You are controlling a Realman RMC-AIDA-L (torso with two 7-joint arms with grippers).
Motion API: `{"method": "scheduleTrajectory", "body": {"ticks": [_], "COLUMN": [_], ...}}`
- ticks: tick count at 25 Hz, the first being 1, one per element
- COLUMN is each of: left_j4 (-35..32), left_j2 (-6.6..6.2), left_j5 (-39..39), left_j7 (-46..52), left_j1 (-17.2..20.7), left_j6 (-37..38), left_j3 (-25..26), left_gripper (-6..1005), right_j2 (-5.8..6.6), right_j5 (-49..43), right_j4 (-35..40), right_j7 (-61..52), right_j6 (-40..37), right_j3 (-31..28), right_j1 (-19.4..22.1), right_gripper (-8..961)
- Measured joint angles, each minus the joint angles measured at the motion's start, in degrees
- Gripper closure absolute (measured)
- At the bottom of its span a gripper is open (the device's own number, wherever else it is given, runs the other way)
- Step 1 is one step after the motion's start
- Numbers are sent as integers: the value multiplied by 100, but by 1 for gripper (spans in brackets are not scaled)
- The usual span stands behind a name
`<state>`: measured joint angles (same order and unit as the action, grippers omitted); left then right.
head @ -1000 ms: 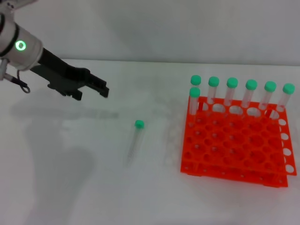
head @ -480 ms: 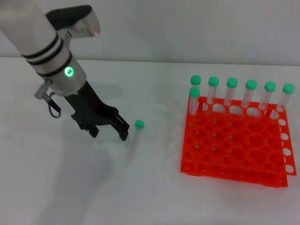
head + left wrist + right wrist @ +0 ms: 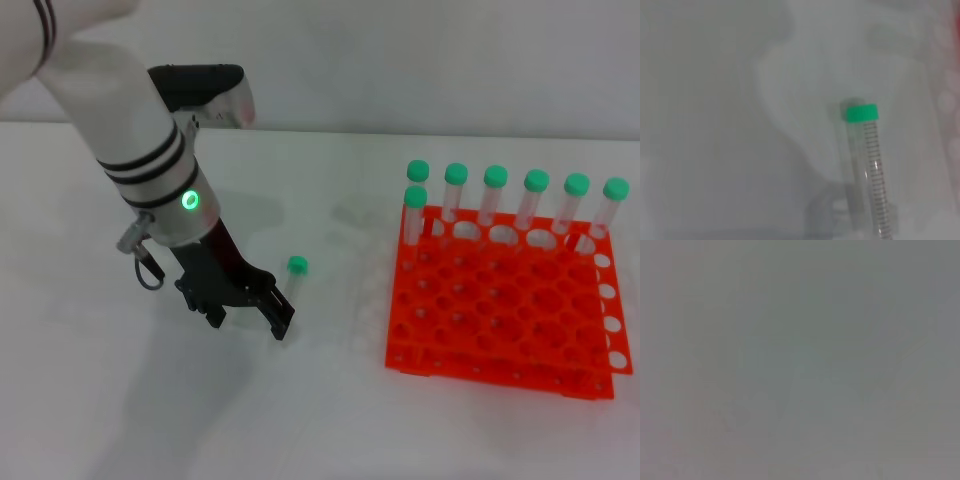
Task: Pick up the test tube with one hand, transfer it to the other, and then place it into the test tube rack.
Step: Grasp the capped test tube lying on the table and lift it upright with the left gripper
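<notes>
White tabletop (image 3: pixel 120 400): left gripper (image 3: pixel 250 310), jaws spread, sits at frame centre-left beside the lying test tube (image 3: pixel 290 290), positioned to grasp.

A lab bench: capped tubes (image 3: pixel 495 195) in an orange rack (image 3: pixel 505 305) on a white table (image 3: pixel 120 400).

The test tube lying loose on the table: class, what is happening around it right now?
The left gripper is low over the white table, right at the test tube, which lies flat and not yet lifted. The test tube rack stands to the right with seven capped tubes along its back. The right gripper is not in view.
</notes>
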<state>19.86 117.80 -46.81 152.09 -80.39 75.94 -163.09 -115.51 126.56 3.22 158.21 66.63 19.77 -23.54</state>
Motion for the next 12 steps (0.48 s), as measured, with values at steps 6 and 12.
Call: {"method": "scheduleTrajectory", "body": {"ticks": [6,12], "left_j4": [-64,-244], "left_j2": [54,71], "left_j5": [-96,-103], "left_j7": [146,184], "left_j1": [8,2], "left_j6": [-301,-393], "left_j3": [4,5], "left_gripper": [232,271], "right_j2": [-7,-6], "right_j5": [-10,-20], "right_j4": [-5,-6], "right_j7": [-3,-1], "right_j6": [4,3], "right_j3": [0,8], "right_j1": [28,80], "right_gripper": [186,186]}}
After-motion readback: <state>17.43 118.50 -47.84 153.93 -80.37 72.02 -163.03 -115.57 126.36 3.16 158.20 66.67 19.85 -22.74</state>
